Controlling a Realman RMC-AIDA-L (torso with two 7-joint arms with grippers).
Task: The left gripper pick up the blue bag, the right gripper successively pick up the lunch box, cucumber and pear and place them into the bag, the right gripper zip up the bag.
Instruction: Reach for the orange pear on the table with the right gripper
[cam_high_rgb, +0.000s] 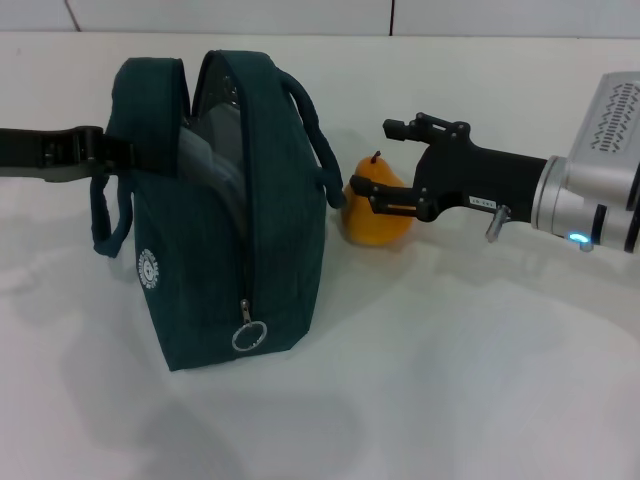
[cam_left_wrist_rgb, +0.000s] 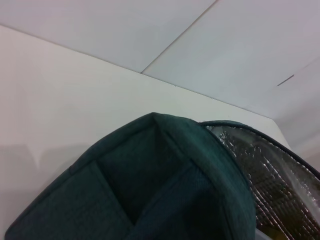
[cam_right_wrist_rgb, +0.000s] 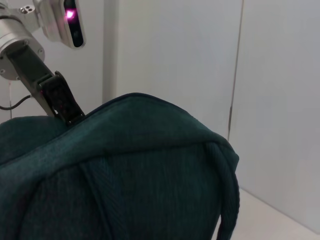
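The blue bag (cam_high_rgb: 230, 270) stands upright on the table with its zip open and its ring pull (cam_high_rgb: 249, 335) hanging low. My left gripper (cam_high_rgb: 118, 152) reaches in from the left and is shut on the bag's left rim by a handle. One of its fingers (cam_right_wrist_rgb: 60, 100) dips behind the fabric in the right wrist view. The left wrist view shows the bag (cam_left_wrist_rgb: 150, 185) and its foil lining (cam_left_wrist_rgb: 270, 175). The pear (cam_high_rgb: 378, 215) sits on the table right of the bag. My right gripper (cam_high_rgb: 370, 157) is open around it, the near finger crossing its front. Lunch box and cucumber are out of view.
The white table (cam_high_rgb: 480, 380) stretches in front of and to the right of the bag. A pale grey surface (cam_high_rgb: 200, 155) shows in the bag's mouth, too unclear to name. A white panelled wall (cam_high_rgb: 300, 15) runs along the table's far edge.
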